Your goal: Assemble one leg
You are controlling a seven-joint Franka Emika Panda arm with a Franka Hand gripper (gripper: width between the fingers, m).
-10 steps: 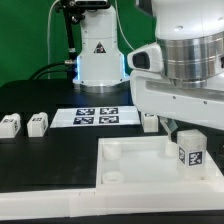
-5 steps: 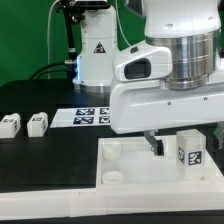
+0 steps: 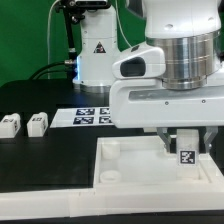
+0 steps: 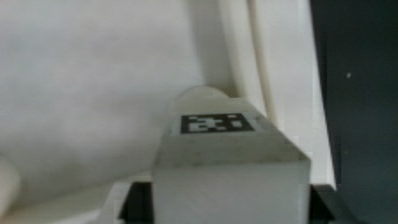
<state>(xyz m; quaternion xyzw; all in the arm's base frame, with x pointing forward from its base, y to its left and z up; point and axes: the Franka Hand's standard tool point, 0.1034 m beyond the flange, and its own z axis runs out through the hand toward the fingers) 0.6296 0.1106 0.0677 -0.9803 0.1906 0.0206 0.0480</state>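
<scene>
Both views show leg (image 4: 221,160) between hand (image 4: 222,205) fingers.

leg: a small white plastic block-shaped peg (image 4: 222,165) is standing upright, its black-and-white square marker tag (image 4: 217,122) facing the camera
top: a large white tray-like panel (image 4: 89,90) is lying beneath and around the peg
table: a black surface (image 4: 361,90) is showing just past the panel's raised rim

A white tray-like top (image 3: 130,170) lies near the marker board (image 3: 88,116).
</scene>
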